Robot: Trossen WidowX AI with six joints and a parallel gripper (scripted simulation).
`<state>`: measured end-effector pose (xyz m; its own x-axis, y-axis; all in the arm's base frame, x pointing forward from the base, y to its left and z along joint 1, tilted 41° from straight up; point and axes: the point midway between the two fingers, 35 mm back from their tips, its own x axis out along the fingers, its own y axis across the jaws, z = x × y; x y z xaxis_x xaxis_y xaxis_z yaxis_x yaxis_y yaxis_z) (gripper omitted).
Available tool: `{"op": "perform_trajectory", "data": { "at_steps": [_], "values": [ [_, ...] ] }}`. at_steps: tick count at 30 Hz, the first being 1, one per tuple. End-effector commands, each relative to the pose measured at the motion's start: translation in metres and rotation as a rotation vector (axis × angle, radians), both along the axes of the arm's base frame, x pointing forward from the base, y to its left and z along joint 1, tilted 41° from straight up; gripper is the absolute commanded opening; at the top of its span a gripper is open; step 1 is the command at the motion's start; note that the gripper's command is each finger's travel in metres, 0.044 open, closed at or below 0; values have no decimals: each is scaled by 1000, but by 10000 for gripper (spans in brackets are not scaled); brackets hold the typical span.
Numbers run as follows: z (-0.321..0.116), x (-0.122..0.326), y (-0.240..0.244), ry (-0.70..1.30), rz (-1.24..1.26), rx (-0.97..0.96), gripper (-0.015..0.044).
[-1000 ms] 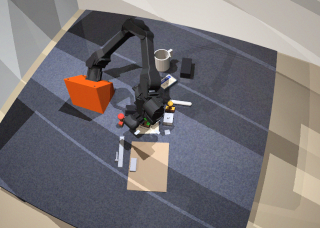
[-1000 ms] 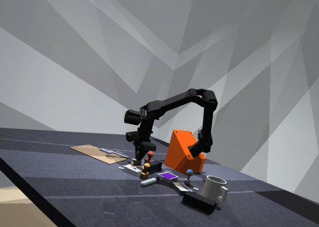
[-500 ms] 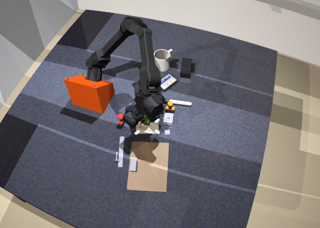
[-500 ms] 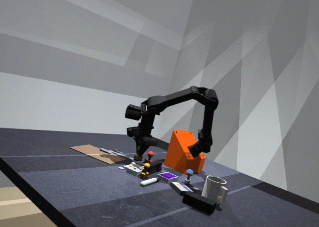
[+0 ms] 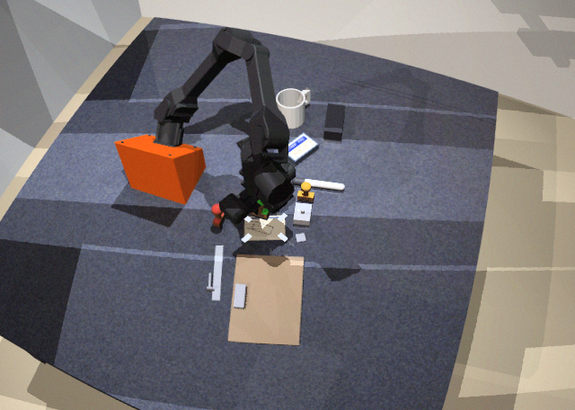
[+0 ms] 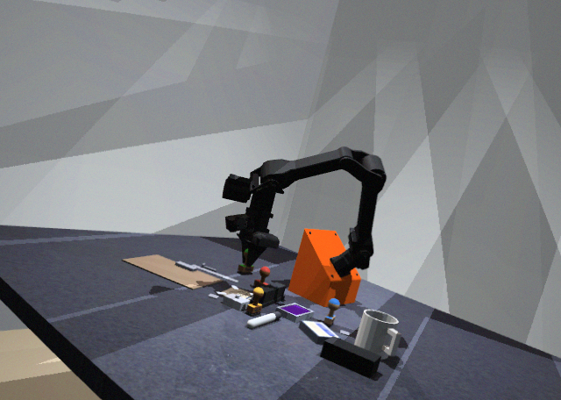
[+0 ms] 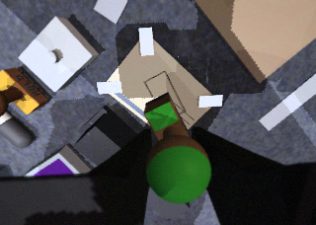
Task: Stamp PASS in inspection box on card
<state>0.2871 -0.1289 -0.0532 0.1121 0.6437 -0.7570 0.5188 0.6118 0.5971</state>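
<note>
My gripper [image 5: 260, 208] [image 6: 245, 260] [image 7: 171, 134] is shut on the green-knobbed stamp [image 6: 244, 269] [image 7: 179, 175], whose brown base hangs in the air above the card. Its printing face is hidden. The tan card [image 5: 252, 234] [image 7: 133, 67] lies flat, with white tabs at its corners. The inspection box [image 7: 155, 76] shows as a thin outline, partly covered by the stamp in the wrist view. I see no clear lettering in its visible part; the rest is hidden. The purple ink pad [image 6: 294, 310] [image 7: 55, 168] lies open and is hidden by the arm in the top view.
A yellow HOLD stamp [image 5: 305, 194] [image 6: 254, 305] [image 7: 36, 104] and a white block [image 5: 302, 215] [image 7: 59, 59] stand beside the card. A red stamp [image 5: 216, 214] [image 6: 264, 273], black box [image 6: 271, 295], blue stamp [image 6: 333, 306], mug [image 5: 291, 112] and tan board [image 5: 271, 303] stand or lie around.
</note>
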Motion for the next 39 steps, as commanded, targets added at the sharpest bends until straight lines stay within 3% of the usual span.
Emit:
{"op": "perform_trajectory", "data": {
  "at_steps": [1, 8, 15, 39],
  "values": [
    [7, 0, -7, -5, 1, -7, 0],
    [13, 2, -7, -5, 1, -10, 0],
    [43, 36, 19, -1, -3, -27, 0],
    [164, 101, 157, -13, 3, 2, 0]
  ]
}}
